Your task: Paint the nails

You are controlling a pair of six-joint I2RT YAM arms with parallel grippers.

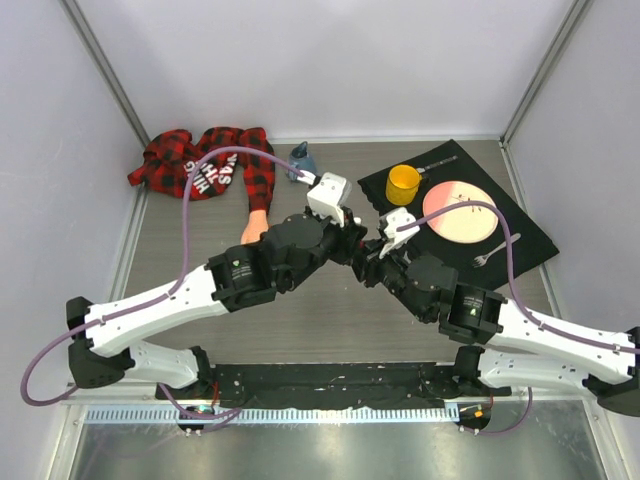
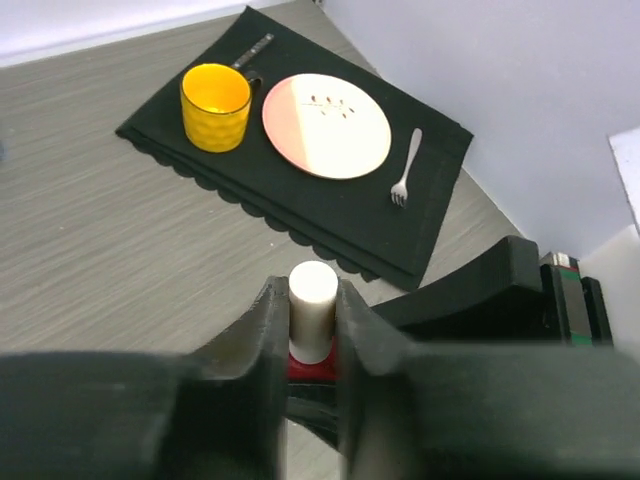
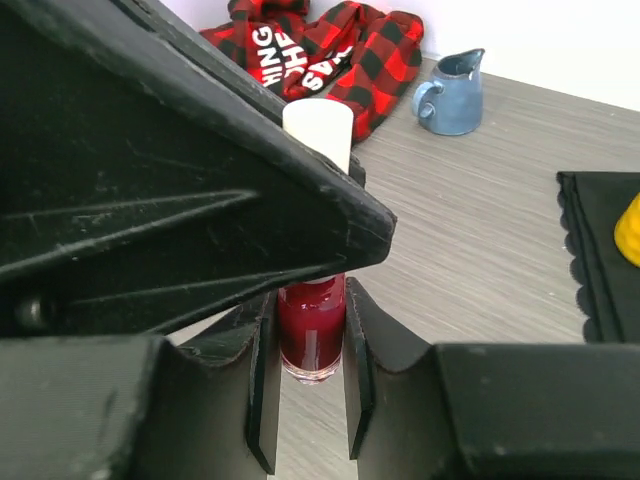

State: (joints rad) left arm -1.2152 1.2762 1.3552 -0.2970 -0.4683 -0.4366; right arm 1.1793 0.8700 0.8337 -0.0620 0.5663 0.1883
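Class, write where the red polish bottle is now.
In both wrist views, the polish bottle is in the air well above the table, just off the black placemat's left edge, gripped by both arms: left gripper on its white cap, right gripper on its red glass body.

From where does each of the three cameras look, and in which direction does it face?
Top external: above and behind, looking down on the table; left arm and right arm show.
Left wrist: on the left arm, facing the placemat with yellow cup and plate; its own jaws clamp the white cap.
Right wrist: on the right arm, facing the plaid sleeve and blue jug; its own jaws grip the polish bottle.
Shared: both wrist views show that bottle.
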